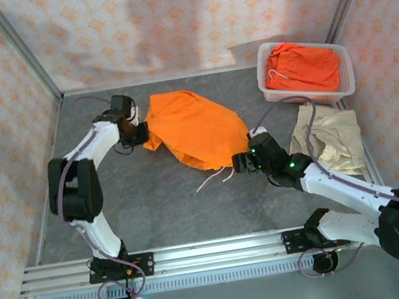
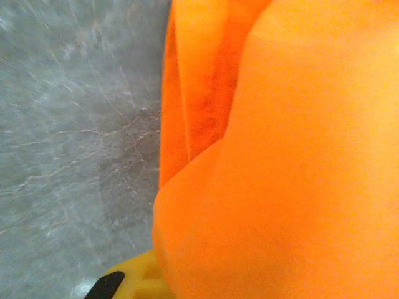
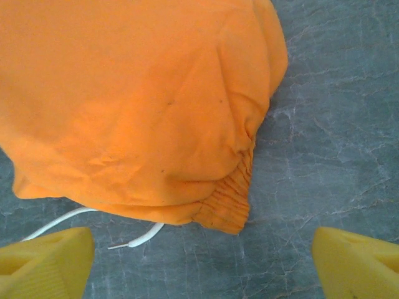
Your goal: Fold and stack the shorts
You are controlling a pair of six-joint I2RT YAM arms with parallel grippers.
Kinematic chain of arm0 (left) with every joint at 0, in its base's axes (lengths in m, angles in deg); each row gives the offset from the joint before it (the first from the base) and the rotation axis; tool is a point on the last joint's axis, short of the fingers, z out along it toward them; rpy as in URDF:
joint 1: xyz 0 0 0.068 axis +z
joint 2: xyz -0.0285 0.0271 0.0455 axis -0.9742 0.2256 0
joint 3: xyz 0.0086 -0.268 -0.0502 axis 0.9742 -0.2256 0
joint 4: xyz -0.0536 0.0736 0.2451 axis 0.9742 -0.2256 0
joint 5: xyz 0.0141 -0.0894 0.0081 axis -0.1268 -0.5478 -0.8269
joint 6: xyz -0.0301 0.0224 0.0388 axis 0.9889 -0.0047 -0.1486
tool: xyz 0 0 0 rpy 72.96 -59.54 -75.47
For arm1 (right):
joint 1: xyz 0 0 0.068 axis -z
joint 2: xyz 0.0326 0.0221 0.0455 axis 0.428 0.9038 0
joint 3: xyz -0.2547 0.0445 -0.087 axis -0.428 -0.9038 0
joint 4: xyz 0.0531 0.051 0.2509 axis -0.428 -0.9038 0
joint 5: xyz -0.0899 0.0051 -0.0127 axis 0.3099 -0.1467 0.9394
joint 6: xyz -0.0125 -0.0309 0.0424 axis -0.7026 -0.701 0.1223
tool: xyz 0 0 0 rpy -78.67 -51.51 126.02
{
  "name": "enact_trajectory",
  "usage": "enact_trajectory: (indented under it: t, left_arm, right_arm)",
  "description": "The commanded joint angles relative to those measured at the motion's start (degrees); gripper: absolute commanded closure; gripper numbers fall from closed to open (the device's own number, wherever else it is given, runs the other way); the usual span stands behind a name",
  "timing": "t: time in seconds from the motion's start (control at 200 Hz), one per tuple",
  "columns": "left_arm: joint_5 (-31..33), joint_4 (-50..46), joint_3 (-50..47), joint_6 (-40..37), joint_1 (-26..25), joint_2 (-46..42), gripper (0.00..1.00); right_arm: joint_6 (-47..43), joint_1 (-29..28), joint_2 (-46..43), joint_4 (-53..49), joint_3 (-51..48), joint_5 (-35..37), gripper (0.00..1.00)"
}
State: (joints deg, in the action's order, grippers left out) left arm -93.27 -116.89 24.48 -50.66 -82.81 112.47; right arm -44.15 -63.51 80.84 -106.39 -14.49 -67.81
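**Orange shorts at the second grasp, seen from overhead and both wrists.** A pair of bright orange cloth shorts (image 1: 195,129) lies opened out at the middle of the grey marbled tabletop (image 1: 155,201), between the two arms. The left fingers (image 2: 134,281) are closed on the pair's left edge. In the left wrist view the orange cloth is drawn up close over the yellow pad. The right fingers (image 3: 47,261) stand wide apart and empty, poised just short of the gathered waistband corner (image 3: 227,208). The white drawstring (image 3: 134,240) trails on the tabletop beside them.

**Step in hand (judged).** The second hold has to be secured so that both arms can lift or fold the pair evenly.
- The right fingers should straddle the ribbed waistband corner, not the loose cloth above it.
- They should take all layers together and leave the drawstring out of the bite.
- The left hold should be kept slack enough not to drag the cloth away from the right side.

**Edges and room.** Open tabletop lies on the near side of the shorts, and this looks like the natural place for the fold. To the right, a crumpled beige cloth pair (image 1: 333,137) sits close by the right arm. Behind it, a white plastic mesh basket (image 1: 347,78) holds another orange pair (image 1: 303,66), so a swing that way risks snagging. The patterned walls (image 1: 165,19) bound the far side and both flanks.
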Motion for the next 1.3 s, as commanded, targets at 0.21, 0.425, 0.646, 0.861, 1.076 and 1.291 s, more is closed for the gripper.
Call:
enact_trajectory:
  t: [0.21,0.425,0.646,0.861,1.076,1.291]
  left_arm:
    - [-0.6,-0.9,-2.2,1.3,-0.3,-11.9,1.0]
    - [5.3,-3.7,-0.5,0.8,-0.2,-12.6,1.0]
    - [7.9,-4.5,-0.9,1.0,-0.1,-13.0,1.0]
    - [8.2,-4.9,-1.2,0.4,0.1,-13.5,1.0]
    - [6.5,-4.2,-1.9,0.7,0.0,-13.7,1.0]
    - [6.6,-3.9,-3.1,0.8,0.0,-14.4,1.0]
  right_arm:
    - [-2.3,-7.8,10.9,-2.1,1.8,10.6,0.11]
    - [-7.5,-12.4,20.3,-4.6,9.6,16.4,0.12]
    - [-21.7,-14.2,28.3,-10.8,17.0,24.4,0.12]
    - [-28.1,-14.1,27.7,-9.1,12.0,24.7,0.17]
    - [-28.6,-13.9,29.8,-3.9,10.8,25.3,0.28]
    - [-28.3,-12.4,34.0,0.0,12.3,27.0,0.46]
